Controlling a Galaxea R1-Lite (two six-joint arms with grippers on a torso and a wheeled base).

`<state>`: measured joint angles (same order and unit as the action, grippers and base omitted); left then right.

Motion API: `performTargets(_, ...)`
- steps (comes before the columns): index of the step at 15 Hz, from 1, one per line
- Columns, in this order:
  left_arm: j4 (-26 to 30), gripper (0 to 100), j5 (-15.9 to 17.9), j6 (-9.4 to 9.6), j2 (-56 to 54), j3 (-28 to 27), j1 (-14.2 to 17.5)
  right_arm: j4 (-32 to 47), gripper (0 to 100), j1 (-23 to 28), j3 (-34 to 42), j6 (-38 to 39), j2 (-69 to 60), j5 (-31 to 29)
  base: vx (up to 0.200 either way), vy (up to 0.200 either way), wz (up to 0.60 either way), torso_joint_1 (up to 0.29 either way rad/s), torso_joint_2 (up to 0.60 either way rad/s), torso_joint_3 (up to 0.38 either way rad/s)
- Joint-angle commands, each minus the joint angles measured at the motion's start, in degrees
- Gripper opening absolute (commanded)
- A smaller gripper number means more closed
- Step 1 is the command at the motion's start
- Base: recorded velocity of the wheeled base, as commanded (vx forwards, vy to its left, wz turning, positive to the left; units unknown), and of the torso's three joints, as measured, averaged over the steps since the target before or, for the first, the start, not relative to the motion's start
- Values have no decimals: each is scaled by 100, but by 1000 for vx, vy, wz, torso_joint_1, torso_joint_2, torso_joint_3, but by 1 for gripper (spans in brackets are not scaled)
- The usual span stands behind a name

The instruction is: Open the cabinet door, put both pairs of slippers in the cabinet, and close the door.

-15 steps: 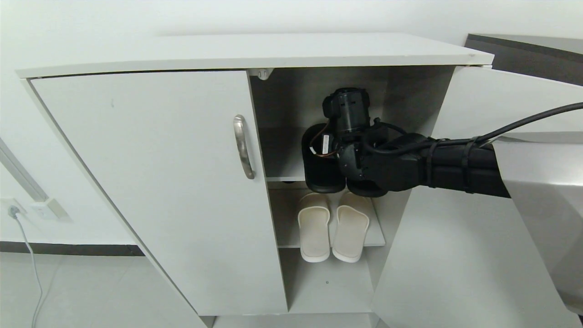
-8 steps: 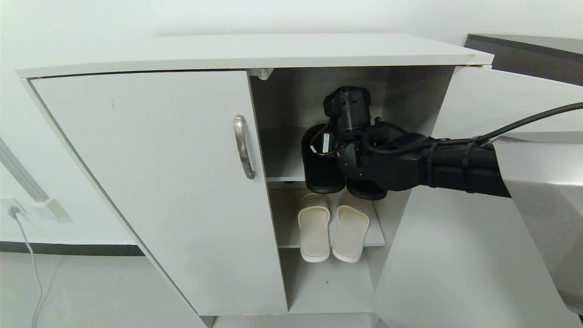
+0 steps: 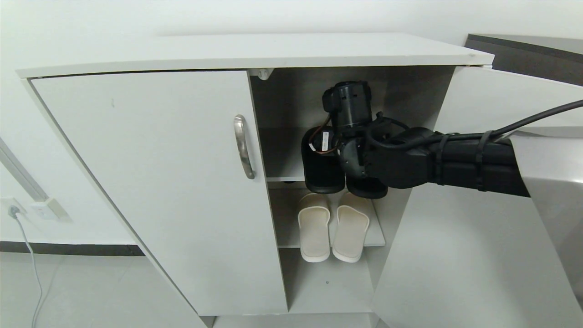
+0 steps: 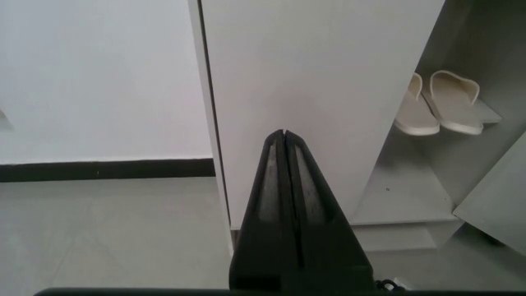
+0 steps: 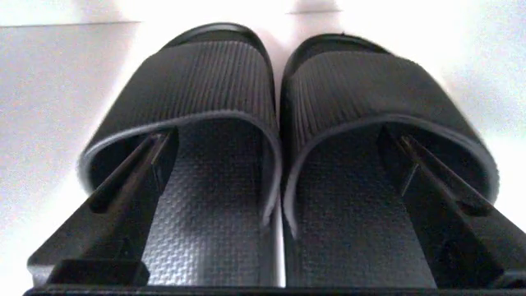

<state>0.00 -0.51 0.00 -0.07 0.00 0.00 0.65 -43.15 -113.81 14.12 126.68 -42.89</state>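
Observation:
The pair of black slippers (image 3: 323,175) lies side by side on the white cabinet's (image 3: 255,50) upper shelf, heels at the shelf's front edge. My right gripper (image 5: 279,144) is open, with one finger (image 5: 123,189) inside each black slipper (image 5: 209,90), under the straps. The pair of white slippers (image 3: 332,230) rests on the shelf below, heels jutting over its edge. My left gripper (image 4: 283,136) is shut on nothing, low in front of the closed left door, with the white slippers (image 4: 440,103) off to one side.
The right door (image 3: 455,255) stands swung open beside my right arm. The left door (image 3: 150,182) is closed, with a metal handle (image 3: 243,146). A bottom compartment (image 3: 328,282) lies below the shelves. A wall socket with a cable (image 3: 13,212) is at the left.
My right wrist has risen a little above the black slippers and the forearm has lifted slightly. Both pairs of slippers stay where they were.

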Motion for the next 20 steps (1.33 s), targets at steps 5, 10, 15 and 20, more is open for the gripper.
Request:
performTargets(5,0,0,-2,-9,7,0,0,-188,100,-624,1687,109,-1331,-18,0,0,0,0,0,0)
performTargets(10,0,0,-2,-9,7,0,0,-935,100,-1248,3735,206,-2746,79,0,0,0,0,0,0)
performTargets(15,0,0,7,-9,7,0,0,-2016,0,-1573,5510,162,-3545,527,0,0,0,0,0,0)
performTargets(20,0,0,16,0,7,0,0,-2244,0,-1749,5800,74,-3352,685,0,0,0,0,0,0)
